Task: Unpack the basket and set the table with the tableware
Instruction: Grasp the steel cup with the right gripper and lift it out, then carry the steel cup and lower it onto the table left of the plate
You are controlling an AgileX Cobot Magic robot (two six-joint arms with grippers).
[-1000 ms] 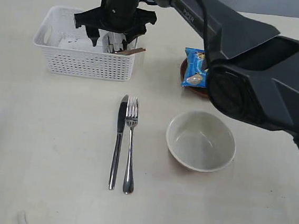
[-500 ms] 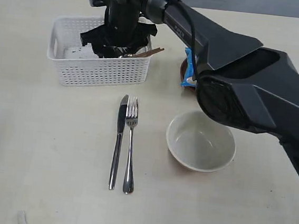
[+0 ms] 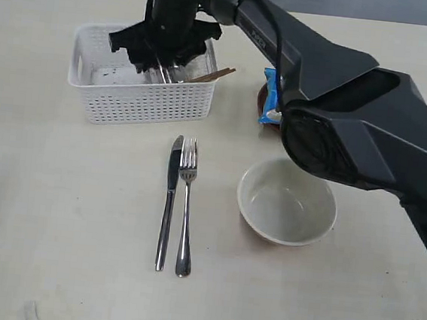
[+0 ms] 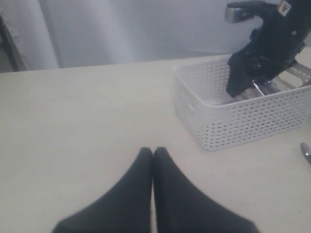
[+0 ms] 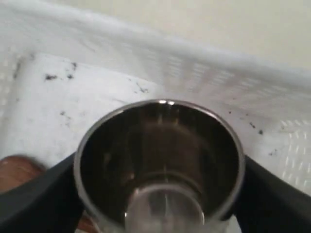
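Note:
The white basket (image 3: 139, 104) stands at the back left of the table (image 3: 57, 213). My right gripper (image 3: 163, 53) reaches down into it and is open, one finger (image 5: 39, 194) on each side of the upright steel cup (image 5: 160, 160). Whether the fingers touch the cup I cannot tell. Wooden chopsticks (image 3: 216, 74) poke over the basket's right rim. The knife (image 3: 169, 201) and fork (image 3: 185, 210) lie side by side in the middle, the cream bowl (image 3: 287, 201) to their right. My left gripper (image 4: 153, 151) is shut and empty over bare table, short of the basket (image 4: 233, 126).
A blue chip bag (image 3: 276, 98) lies on the brown plate (image 3: 263, 104), right of the basket and partly behind the right arm (image 3: 355, 105). That arm stretches across the right half of the exterior view. A brown item (image 5: 17, 170) lies on the basket floor beside the cup.
The basket has slid to the right with my right gripper inside it, and the chopsticks now stick out further over its rim. The left gripper has not changed.

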